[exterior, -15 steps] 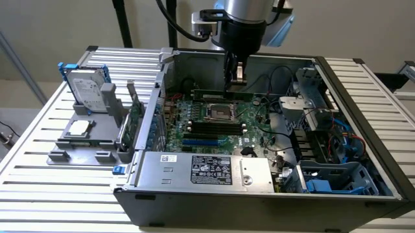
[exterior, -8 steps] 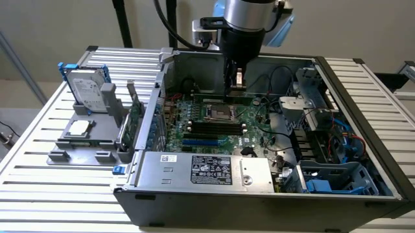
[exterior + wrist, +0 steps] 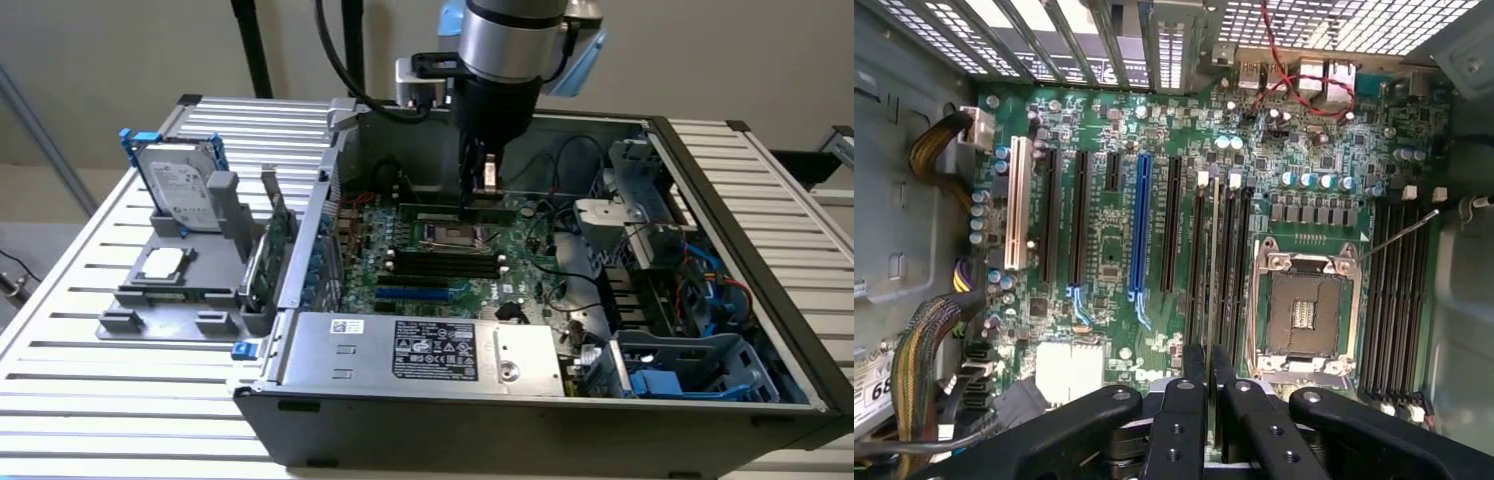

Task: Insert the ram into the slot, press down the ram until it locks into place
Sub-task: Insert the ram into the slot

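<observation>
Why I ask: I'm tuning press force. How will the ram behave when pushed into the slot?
Seen edge-on in the claw, the ram is a very thin board: probably light, stiff lengthwise, but apt to tilt or flex sideways under an off-centre push. The slot beneath looks narrow, so slight misalignment would likely make it bind.

Arm (image 3: 501,40): round sleeve of brushed silver-grey metal, going to black below.
Cap (image 3: 589,48): pale blue, on the side of the silver sleeve.
Cables (image 3: 334,50): thick, black, smooth, running from above to the wrist.
Box (image 3: 419,80): small, silver-white, dark-edged, fixed beside the wrist.
Tool (image 3: 1210,375): mostly matte black, narrow at its tip.
Fingers (image 3: 1182,425): two slim flat black bars, each with a row of small round screws.
Links (image 3: 1054,440): broad, rounded black arms outside the fingers, with a round screw at the pivot.
</observation>
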`<state>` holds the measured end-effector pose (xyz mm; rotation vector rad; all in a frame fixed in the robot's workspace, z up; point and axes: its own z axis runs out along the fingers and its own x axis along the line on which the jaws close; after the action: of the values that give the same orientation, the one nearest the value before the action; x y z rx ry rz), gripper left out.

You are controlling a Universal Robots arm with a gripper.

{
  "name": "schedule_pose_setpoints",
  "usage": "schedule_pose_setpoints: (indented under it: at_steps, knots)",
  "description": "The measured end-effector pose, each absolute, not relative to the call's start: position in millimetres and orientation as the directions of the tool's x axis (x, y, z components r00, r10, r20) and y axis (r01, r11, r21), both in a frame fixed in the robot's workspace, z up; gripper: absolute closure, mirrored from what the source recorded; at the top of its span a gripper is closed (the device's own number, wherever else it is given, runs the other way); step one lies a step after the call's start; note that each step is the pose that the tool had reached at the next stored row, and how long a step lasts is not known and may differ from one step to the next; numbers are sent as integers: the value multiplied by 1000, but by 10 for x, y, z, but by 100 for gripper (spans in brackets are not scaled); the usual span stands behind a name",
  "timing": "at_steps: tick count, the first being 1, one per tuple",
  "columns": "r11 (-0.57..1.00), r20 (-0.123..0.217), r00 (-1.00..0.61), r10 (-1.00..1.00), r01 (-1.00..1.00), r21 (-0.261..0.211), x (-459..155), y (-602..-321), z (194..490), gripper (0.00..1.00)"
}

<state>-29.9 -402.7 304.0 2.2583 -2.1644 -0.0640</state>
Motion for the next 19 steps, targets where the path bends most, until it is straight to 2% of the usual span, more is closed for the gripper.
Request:
schedule_pose_setpoints:
  at_steps: [19]
  knots:
    - [-43, -21, 42, -999, -998, 37, -339, -4027, 2682, 86]
